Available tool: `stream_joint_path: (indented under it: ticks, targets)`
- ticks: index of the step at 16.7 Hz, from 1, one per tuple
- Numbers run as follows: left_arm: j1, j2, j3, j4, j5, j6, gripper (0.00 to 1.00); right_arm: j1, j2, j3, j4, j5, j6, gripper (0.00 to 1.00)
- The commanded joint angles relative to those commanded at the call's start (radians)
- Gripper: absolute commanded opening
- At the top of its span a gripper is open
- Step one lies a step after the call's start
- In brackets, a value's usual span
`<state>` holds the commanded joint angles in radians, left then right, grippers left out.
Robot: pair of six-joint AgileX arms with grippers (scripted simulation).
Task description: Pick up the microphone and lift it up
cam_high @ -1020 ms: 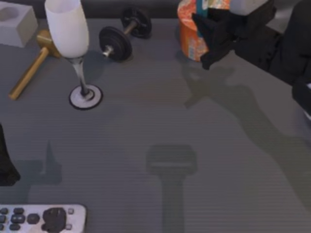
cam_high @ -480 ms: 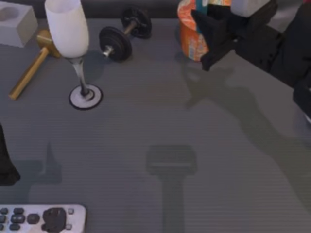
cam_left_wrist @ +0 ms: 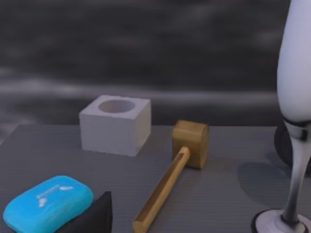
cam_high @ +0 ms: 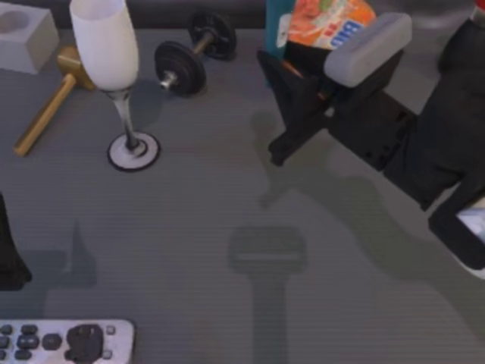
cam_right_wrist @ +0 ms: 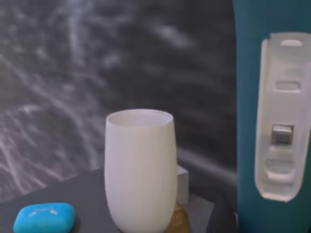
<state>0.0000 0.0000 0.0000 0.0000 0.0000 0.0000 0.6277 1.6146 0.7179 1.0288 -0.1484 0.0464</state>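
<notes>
The microphone (cam_high: pixel 276 26) shows its teal-blue handle near the top view's back edge, and its head is out of view. The right wrist view has the handle (cam_right_wrist: pixel 248 121) close up and upright, with its white switch patch (cam_right_wrist: pixel 283 116). My right gripper (cam_high: pixel 276 76) is raised high over the table's back right and shut on the microphone, carrying it off the table. My left gripper (cam_high: pixel 9 254) stays parked at the left edge.
A tall white glass (cam_high: pixel 106 45) stands at the back left beside a gold mallet (cam_high: pixel 45 114), a black dumbbell (cam_high: pixel 193 49) and a white block (cam_high: pixel 23 38). Behind my right arm is an orange can (cam_high: pixel 333 19). A remote (cam_high: pixel 64 341) lies front left, and a blue soap (cam_left_wrist: pixel 48 204) lies left.
My right arm has risen and shifted left and toward the front, looming larger. The teal handle moved with it. The orange can is now partly covered by the arm.
</notes>
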Motion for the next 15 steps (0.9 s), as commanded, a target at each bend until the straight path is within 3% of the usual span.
stream_joint_path:
  ticks: [12, 15]
  targets:
    - [-0.001, 0.001, 0.001, 0.001, 0.001, 0.000, 1.00, 0.002, -0.001, -0.002, 0.002, 0.002, 0.000, 0.00]
    - [-0.023, 0.067, 0.048, 0.026, 0.057, 0.008, 1.00, 0.002, -0.001, -0.002, 0.002, 0.002, 0.000, 0.00]
